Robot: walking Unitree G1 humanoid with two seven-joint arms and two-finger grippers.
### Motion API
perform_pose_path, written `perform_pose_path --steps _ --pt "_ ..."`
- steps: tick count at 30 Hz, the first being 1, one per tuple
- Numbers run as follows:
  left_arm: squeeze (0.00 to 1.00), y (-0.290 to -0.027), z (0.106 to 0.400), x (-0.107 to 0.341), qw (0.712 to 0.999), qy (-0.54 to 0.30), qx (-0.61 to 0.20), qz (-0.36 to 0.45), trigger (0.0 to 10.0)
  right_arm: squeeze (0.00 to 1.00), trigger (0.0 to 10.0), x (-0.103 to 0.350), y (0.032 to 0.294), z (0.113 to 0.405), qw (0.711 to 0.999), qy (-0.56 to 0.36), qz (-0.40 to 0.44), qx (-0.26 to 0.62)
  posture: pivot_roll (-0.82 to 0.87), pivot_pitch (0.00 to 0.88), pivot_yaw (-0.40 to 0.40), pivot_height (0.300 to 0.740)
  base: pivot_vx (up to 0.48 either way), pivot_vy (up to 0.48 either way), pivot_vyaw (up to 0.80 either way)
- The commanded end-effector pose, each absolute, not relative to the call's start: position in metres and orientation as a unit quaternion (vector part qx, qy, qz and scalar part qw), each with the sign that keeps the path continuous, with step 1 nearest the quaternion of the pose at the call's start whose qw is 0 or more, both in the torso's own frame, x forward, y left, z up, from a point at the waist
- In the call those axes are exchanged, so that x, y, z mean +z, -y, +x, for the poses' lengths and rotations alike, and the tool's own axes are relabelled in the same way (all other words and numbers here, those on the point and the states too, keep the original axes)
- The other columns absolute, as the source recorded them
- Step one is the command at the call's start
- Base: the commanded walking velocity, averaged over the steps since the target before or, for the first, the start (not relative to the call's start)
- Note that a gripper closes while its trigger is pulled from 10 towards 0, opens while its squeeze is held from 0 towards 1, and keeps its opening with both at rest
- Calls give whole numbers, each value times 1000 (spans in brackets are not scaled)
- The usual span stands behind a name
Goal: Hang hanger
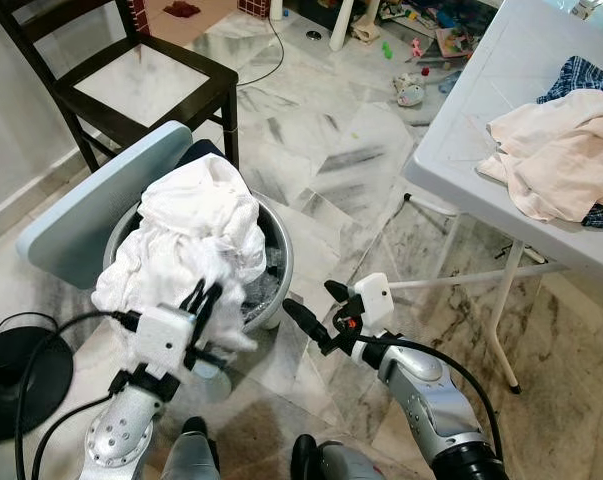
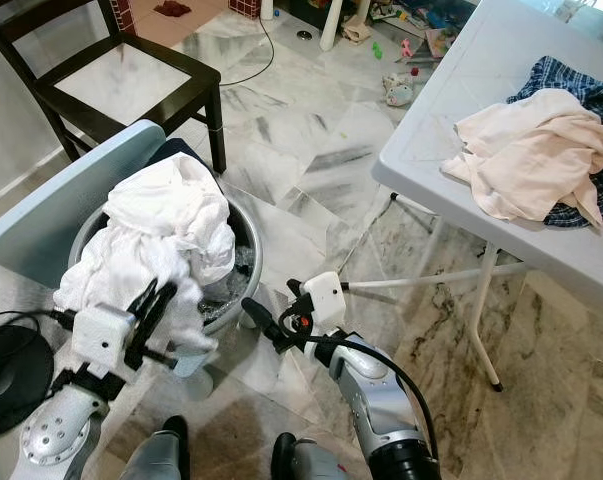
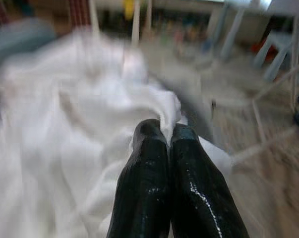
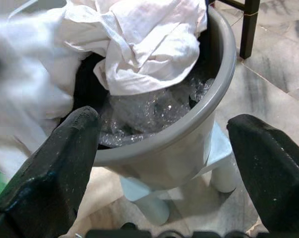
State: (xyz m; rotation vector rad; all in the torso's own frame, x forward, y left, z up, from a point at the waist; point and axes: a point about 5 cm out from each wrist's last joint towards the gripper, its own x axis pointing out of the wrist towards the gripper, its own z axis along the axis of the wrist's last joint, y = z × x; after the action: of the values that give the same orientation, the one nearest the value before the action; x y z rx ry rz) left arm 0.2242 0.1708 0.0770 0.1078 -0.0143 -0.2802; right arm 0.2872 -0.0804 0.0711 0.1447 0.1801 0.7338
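Clenched tight, the left gripper (image 1: 207,296) is pressing its fingertips (image 3: 161,136) into the white cloth (image 1: 196,235) heaped over the grey tub (image 1: 277,262), though I cannot tell whether any cloth is pinched between them. Just beside the tub, the right gripper (image 1: 316,306) is hovering with its fingers spread wide, pointing toward the tub's rim. Beyond the tub a dark wooden chair (image 1: 146,80) is standing on the marble floor (image 1: 321,150); a pale blue board (image 1: 101,205) is leaning against the tub. Well apart from the tub, a white table (image 1: 481,130) is carrying crumpled clothes (image 1: 561,150). I cannot make out any hanger.
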Motion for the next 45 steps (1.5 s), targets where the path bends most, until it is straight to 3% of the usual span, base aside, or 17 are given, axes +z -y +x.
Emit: perform_pose_path --steps 1,6,18,21,26,33,34,35,36,37,42,45 --pt "0 -169 220 68 989 -19 -144 37 0 0 10000 65 83 283 927 -99 64 357 217 271 -169 740 0 0 0" --pt "0 -166 209 61 986 -65 -152 -6 0 0 10000 63 85 282 926 -100 55 360 211 279 -177 740 0 0 0" --pt "0 -178 177 115 980 55 -186 56 0 0 10000 57 72 276 911 -115 41 395 284 338 -201 740 0 0 0" --pt "0 -184 167 109 984 44 -167 46 0 0 10000 56 69 277 909 -115 41 399 292 341 -199 740 0 0 0" --pt "0 -217 144 64 994 -44 -88 50 0 0 10000 55 68 280 907 -118 40 401 307 340 -199 740 0 0 0" --pt "0 -251 146 23 991 -118 6 65 0 0 10000 55 67 282 906 -117 33 406 300 331 -199 740 0 0 0" --pt "0 -253 152 20 989 -120 31 82 1176 0 10000 55 68 282 906 -116 31 406 293 324 -196 740 0 0 0" --pt "0 -254 155 21 989 -115 36 84 5451 0 10000 55 69 283 907 -116 31 405 293 323 -195 740 0 0 0" --pt "357 -255 163 23 989 -104 39 94 10000 0 10000 56 70 284 908 -114 31 402 293 323 -195 740 0 0 0" --pt "1000 -254 170 27 990 -90 33 102 10000 0 10000 56 70 284 908 -114 31 402 289 316 -194 740 0 0 0" --pt "1000 -226 205 88 989 22 1 145 10000 0 10000 55 71 285 911 -111 27 397 272 295 -178 740 0 0 0" --pt "1000 -219 215 102 981 57 -6 183 10000 0 10000 55 73 286 914 -107 24 391 265 289 -170 740 0 0 0"
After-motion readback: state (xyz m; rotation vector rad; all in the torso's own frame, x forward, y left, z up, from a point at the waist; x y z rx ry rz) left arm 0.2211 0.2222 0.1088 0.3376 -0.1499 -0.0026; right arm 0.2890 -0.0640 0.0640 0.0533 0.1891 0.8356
